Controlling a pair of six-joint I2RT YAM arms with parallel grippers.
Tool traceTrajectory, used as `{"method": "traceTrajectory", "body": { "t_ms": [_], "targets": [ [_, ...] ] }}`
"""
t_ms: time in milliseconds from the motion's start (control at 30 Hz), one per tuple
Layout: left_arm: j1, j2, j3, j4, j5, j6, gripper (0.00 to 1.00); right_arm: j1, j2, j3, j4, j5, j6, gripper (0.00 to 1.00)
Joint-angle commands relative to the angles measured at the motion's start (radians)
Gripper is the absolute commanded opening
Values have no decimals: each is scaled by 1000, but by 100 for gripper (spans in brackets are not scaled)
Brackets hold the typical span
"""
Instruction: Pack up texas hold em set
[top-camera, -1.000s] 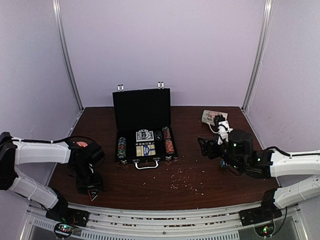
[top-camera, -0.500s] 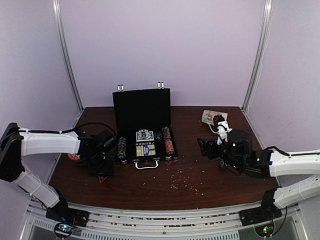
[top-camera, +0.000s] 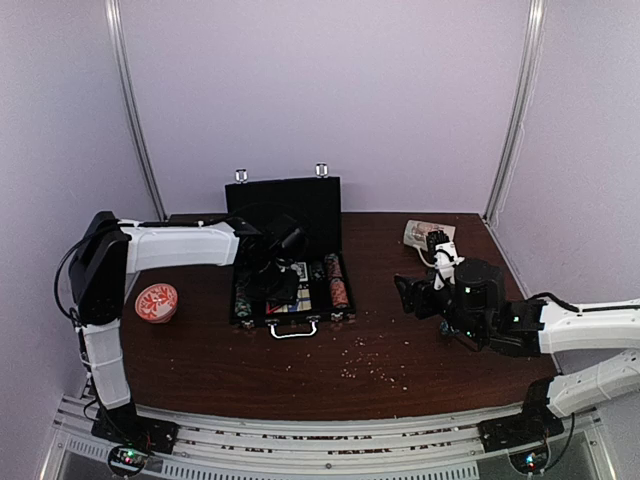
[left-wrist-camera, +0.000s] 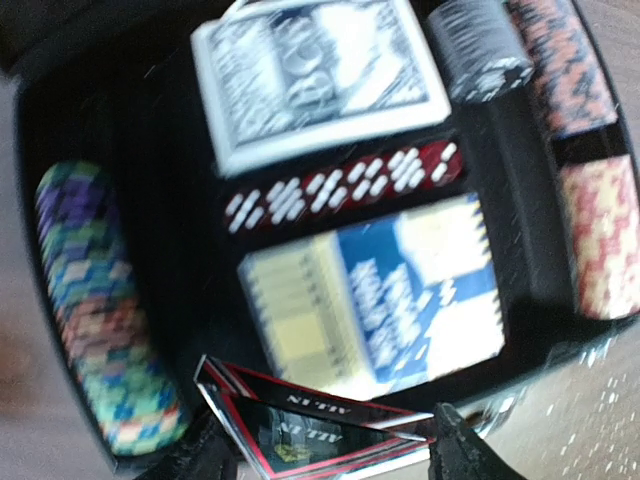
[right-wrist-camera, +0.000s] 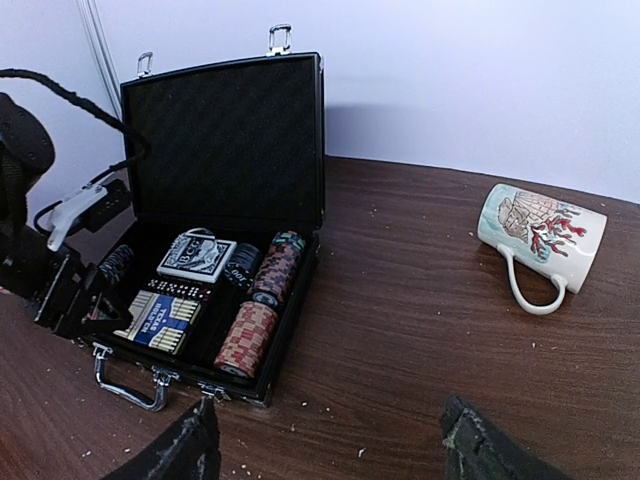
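Table (top-camera: 250, 370): dark wood, with crumbs scattered across the near half.

Briefcase (right-wrist-camera: 225, 140): black, at the centre rear of the table. It is open, with the lid upright and the handle towards the arms. The tray is filled.

Left gripper (left-wrist-camera: 337, 452): reaches in over the near-left part of the tray. It is clamped on a black triangular plaque (left-wrist-camera: 310, 425) with a red border and "ALL IN" lettering, one finger on each side. The plaque hangs over the near edge of the tray, just in front of the lower deck. I cannot tell whether it touches anything below.

Right gripper (right-wrist-camera: 335, 445): to the right of the case and well apart from it, low above bare table. Its jaws are spread wide with nothing between them.

Mug (right-wrist-camera: 540, 225): white, printed, lying on its side at the right rear, handle towards the camera.

Dish (top-camera: 156, 302): orange-red, round, on the left of the table, clear of the case.

Tray contents (the left wrist view is motion-blurred, so fine print is unreadable):
- upper deck (left-wrist-camera: 320, 75), blue-backed, in the rear centre slot
- lower deck (left-wrist-camera: 390, 300), blue and yellow box, in the near centre slot
- multicoloured chip stack (left-wrist-camera: 95, 310), lying along the left channel
- red chip stack (left-wrist-camera: 565, 60) and beige-red chip stack (left-wrist-camera: 600, 235), end to end in the right channel
- black chip stack (left-wrist-camera: 480, 45), beside the upper deck
- row of red dice (left-wrist-camera: 340, 185), between the two decks
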Motion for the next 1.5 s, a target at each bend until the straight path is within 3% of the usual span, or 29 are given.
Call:
{"method": "traceTrajectory", "body": {
  "t_ms": [0, 200, 433, 800, 1033, 1167, 1233, 1367, 1467],
  "targets": [
    [-1, 76, 133, 17, -35, 82, 59, -5, 7, 29, -7, 6, 9, 76],
    [0, 170, 232, 17, -14, 94, 60, -5, 11, 33, -11, 6, 8, 76],
    [1, 202, 246, -12, 7, 80, 61, -6, 16, 36, -13, 6, 6, 76],
    [1, 185, 216, -35, 16, 62, 79, -6, 10, 33, -13, 6, 6, 76],
    [0, 69, 222, -21, -72, 67, 88, -6, -13, 33, -21, 7, 3, 79],
    [1, -56, 182, 44, -138, 117, 89, -6, -103, -2, -9, 26, 27, 99],
    [2, -127, 131, 88, -137, 162, 89, -5, -173, -32, -17, 58, 29, 100],
    [24, -222, 67, 141, -40, 234, 94, -25, -246, 5, -201, 176, 94, 100],
    [43, -281, 9, 187, 11, 281, 94, -90, -240, 54, -368, 115, 146, 100]
  ]
}}
